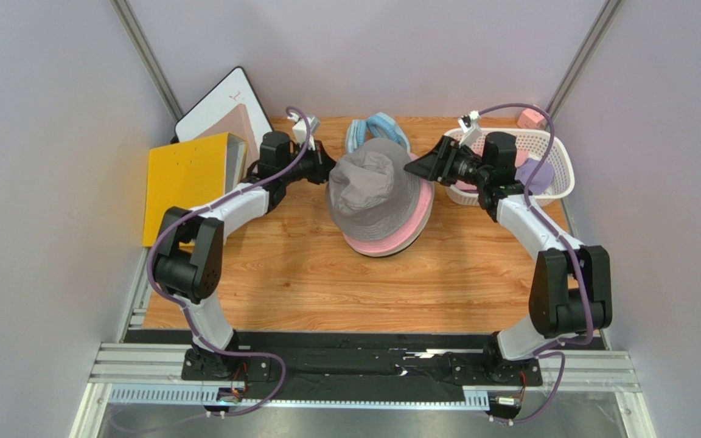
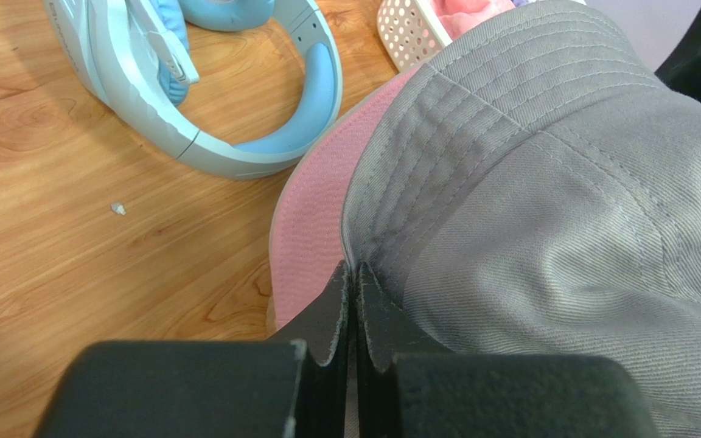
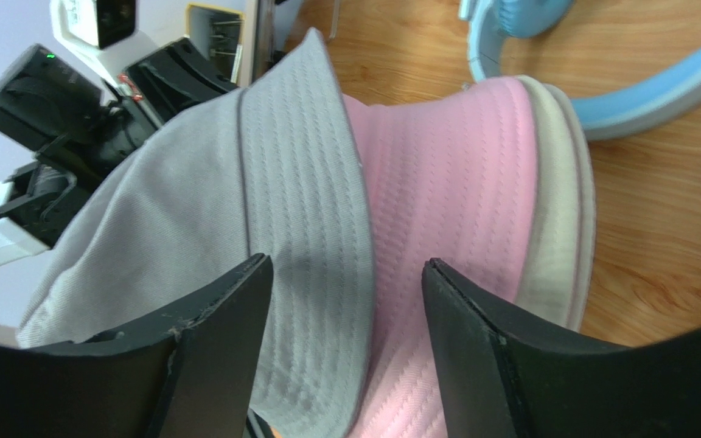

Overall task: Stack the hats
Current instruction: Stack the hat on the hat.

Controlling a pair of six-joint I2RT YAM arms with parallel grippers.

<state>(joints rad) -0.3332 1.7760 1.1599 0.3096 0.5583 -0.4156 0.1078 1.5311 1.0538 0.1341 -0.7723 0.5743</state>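
A grey hat point(image 1: 372, 182) lies crown up on a pink hat point(image 1: 400, 239) in the middle of the table, with a beige hat's point(image 3: 555, 228) brim showing under the pink one point(image 3: 446, 182). My left gripper point(image 1: 324, 170) is shut on the grey hat's point(image 2: 555, 228) left brim, its fingertips point(image 2: 338, 292) pressed together at the seam beside the pink brim point(image 2: 313, 228). My right gripper point(image 1: 414, 167) stands open at the pile's right side. Its fingers straddle the grey brim point(image 3: 308, 210) and the pink fabric without pinching either.
Light blue headphones point(image 1: 377, 128) lie just behind the pile. A white perforated basket point(image 1: 555, 151) at the back right holds pink and lavender fabric point(image 1: 535, 173). A yellow folder point(image 1: 185, 182) and a whiteboard point(image 1: 226, 105) lean at the back left.
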